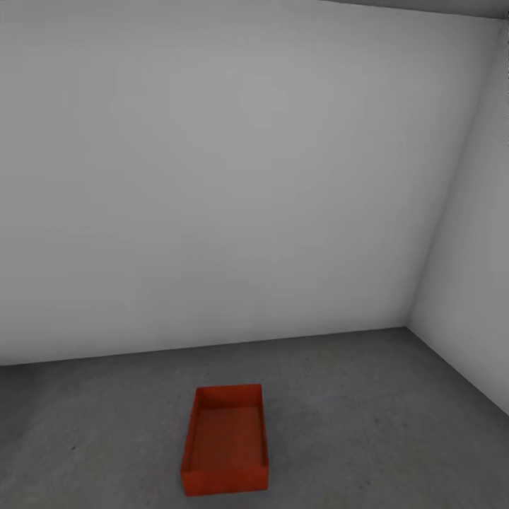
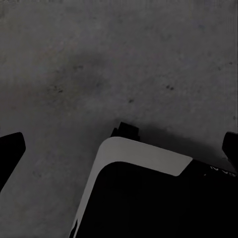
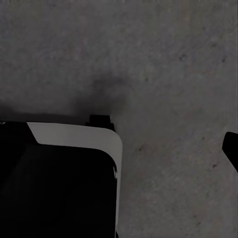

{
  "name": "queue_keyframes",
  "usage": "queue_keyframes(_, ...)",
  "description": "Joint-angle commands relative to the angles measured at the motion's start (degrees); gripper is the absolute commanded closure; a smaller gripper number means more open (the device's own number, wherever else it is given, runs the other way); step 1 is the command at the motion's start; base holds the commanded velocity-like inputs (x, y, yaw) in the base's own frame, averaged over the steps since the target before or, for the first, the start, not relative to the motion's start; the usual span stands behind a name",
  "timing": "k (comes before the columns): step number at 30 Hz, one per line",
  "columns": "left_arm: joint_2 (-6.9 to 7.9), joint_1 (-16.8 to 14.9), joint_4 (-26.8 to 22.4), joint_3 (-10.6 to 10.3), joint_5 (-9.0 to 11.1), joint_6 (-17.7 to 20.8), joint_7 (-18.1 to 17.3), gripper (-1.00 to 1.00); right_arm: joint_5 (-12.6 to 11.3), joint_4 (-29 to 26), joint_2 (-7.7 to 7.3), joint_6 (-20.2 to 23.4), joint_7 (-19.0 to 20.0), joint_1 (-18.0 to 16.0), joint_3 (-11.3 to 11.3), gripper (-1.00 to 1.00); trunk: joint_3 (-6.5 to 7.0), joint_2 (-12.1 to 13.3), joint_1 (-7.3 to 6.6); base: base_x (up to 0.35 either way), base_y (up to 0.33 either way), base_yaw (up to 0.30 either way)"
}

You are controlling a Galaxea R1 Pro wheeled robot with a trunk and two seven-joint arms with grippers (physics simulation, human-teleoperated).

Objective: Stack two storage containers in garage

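The left gripper (image 2: pixel 119 148) hangs over bare concrete in its wrist view. Two dark fingertips (image 2: pixel 11 151) show at opposite edges of the picture, far apart, so the jaws stand wide open with nothing between them. Below them lies the floor (image 2: pixel 99 59), dark grey and mottled, and a white-and-black corner of the robot's base (image 2: pixel 144 158) juts in.

In the right wrist view only one dark fingertip (image 3: pixel 231 148) of the right gripper peeks in at the picture's edge. It sits far out to the side, so those jaws are wide open too. The same rough grey concrete lies beneath, with another white-edged black corner of the base.

In the head view, one orange-red storage container (image 1: pixel 226 440) sits upright on the concrete floor, lidless and empty, its long side running away from the camera. It stands well apart from the pale grey back wall (image 1: pixel 212 177) behind it. A second pale wall (image 1: pixel 474 283) meets the back wall in a corner, off to the container's right.
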Motion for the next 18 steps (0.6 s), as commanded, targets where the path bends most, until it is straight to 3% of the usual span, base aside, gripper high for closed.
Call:
queue_keyframes(1, 0.0, -0.02, 0.01, -0.48, 0.48, -0.12, 0.13, -1.0, -0.56, 0.19, 0.0, -0.35, -0.03, -0.08, 0.48, -1.0, 0.02, -0.04, 0.0, 0.0, 0.0, 0.0)
queue_keyframes(18, -0.04, -0.01, 0.01, -0.48, 0.48, -0.12, 0.13, -1.0, -0.56, 0.19, 0.06, -0.35, -0.03, -0.08, 0.56, -1.0, 1.54, -0.04, 0.0, 0.0, 0.0, 0.0)
